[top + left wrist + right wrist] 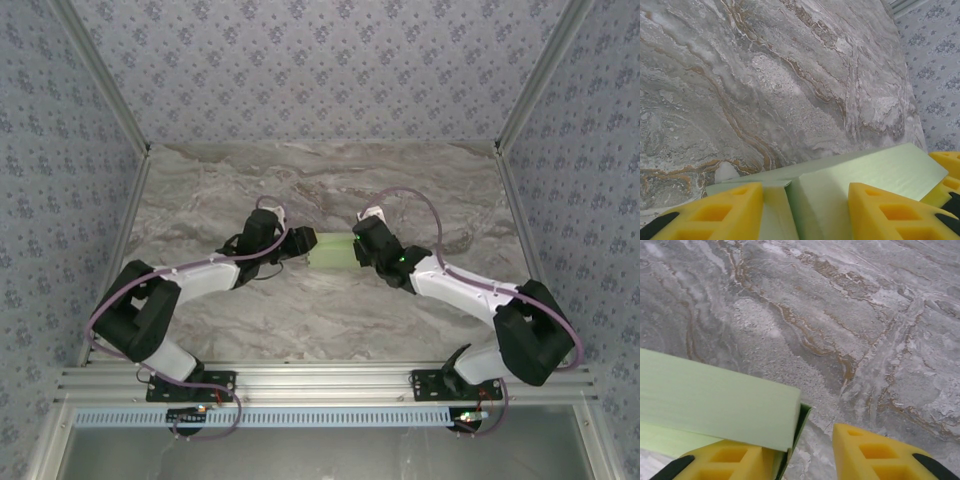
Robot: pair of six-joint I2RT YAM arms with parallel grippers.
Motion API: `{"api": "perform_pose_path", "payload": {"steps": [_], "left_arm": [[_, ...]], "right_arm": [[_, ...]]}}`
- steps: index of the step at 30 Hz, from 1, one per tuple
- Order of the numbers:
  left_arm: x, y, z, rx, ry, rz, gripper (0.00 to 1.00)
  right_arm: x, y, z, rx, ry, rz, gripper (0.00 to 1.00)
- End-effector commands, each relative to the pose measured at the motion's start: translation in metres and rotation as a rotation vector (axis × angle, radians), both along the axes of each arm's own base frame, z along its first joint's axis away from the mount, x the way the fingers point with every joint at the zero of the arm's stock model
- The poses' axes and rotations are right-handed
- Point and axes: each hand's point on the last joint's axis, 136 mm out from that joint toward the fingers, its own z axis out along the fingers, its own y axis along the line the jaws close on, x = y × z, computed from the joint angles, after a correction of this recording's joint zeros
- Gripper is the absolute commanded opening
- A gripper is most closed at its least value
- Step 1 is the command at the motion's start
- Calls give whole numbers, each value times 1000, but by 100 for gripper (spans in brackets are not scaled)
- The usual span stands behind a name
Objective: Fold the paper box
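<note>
The left pincer [804,192] straddles the pale-green, folded-up paper box [870,170], grip unclear; right pincer [790,437] open at its end.

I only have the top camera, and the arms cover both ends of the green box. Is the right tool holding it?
Observer: No. The right wrist camera shows the right tool open: the box is at one finger, the other stands apart across bare table.
Operator: And the left end?
Observer: The left wrist camera shows the box between the left tool's fingers; whether they pinch it, I can't tell.
Operator: Is the right end closed?
Observer: Not fully; a flap edge sticks out there.
</note>
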Motion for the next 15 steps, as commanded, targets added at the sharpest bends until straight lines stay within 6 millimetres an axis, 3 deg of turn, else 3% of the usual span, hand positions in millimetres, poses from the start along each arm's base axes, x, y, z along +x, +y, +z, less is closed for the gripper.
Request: {"api": "perform_pose_path", "payload": {"steps": [1,10,15], "left_arm": [[-24,3,-48,119,131,-35,47],[-24,3,-45,139,119,-32,47],[-22,2,-42,143,112,-39,47]], "right_arm": [[-8,15,6,48,47,86,39],[-12,15,23,114,45,123,45],[-19,9,35,115,43,134,57]]}}
